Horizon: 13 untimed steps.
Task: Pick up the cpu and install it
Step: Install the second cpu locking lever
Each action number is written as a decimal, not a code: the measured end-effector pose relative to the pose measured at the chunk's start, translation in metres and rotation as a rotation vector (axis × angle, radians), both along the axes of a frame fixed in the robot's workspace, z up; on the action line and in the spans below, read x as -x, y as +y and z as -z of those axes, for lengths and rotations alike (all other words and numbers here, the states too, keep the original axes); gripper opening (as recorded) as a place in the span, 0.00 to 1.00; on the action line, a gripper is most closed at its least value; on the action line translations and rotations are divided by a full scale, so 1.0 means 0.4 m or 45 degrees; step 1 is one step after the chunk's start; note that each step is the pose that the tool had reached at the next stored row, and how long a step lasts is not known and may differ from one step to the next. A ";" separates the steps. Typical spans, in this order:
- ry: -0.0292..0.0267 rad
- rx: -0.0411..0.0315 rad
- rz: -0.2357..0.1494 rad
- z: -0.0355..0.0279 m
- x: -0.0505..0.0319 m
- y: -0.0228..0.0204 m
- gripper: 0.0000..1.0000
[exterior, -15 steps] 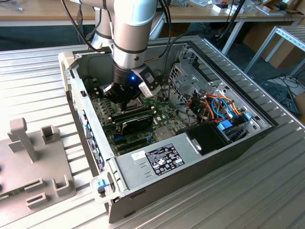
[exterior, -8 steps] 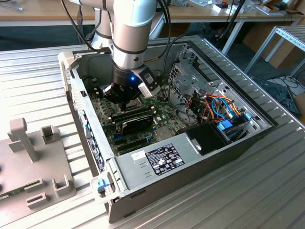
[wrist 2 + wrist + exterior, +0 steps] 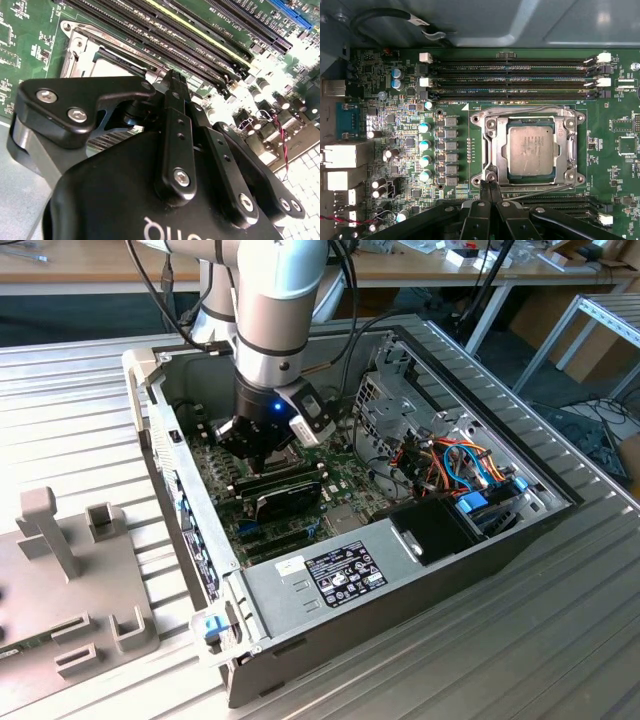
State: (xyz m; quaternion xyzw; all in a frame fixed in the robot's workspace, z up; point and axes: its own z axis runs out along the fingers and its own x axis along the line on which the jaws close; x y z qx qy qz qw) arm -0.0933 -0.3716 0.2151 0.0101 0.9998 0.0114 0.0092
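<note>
Gripper above an open computer case, cpu seated in its socket.

The grey case (image 3: pixel 420 570) holds a green motherboard (image 3: pixel 395 65). The black gripper (image 3: pixel 490 192) has its fingers (image 3: pixel 485 190) pressed together, holding nothing. Just beyond their tips, apart from them, the flat, square, dull-silver cpu (image 3: pixel 530 149) lies inside a shiny metal frame (image 3: pixel 492 145); long memory slots (image 3: pixel 512 65) run beyond it.
</note>
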 end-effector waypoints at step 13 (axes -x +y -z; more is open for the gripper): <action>0.0000 -0.0106 0.000 0.006 0.001 0.002 0.11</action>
